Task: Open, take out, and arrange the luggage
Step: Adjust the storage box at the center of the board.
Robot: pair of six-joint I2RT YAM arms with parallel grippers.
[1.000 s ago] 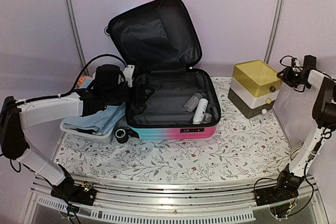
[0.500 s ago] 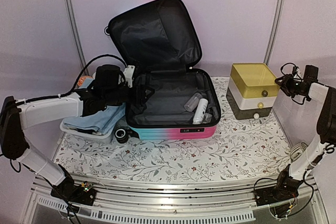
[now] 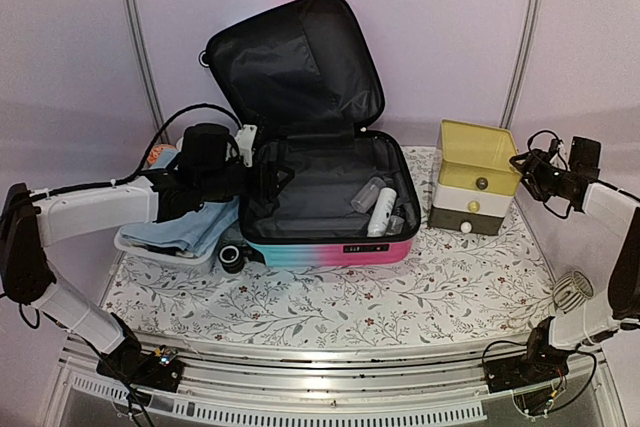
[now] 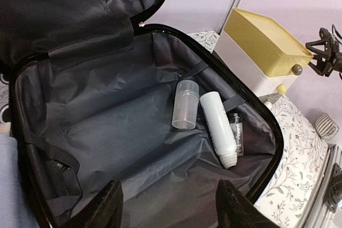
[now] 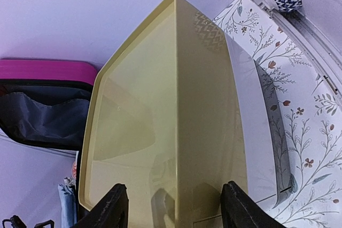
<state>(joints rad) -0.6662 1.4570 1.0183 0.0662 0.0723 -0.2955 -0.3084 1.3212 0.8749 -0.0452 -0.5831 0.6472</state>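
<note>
The desk (image 3: 440, 287) wore a flower-print cover (image 3: 300, 312). In the middle of it stood the luggage (image 3: 330, 250), lid up. To its right, apart, sat a yellow-topped drawer box (image 3: 478, 192). Just beside it on the left lay a white basket (image 3: 135, 243). A patterned round thing (image 3: 572, 291) sat by the right edge.
</note>
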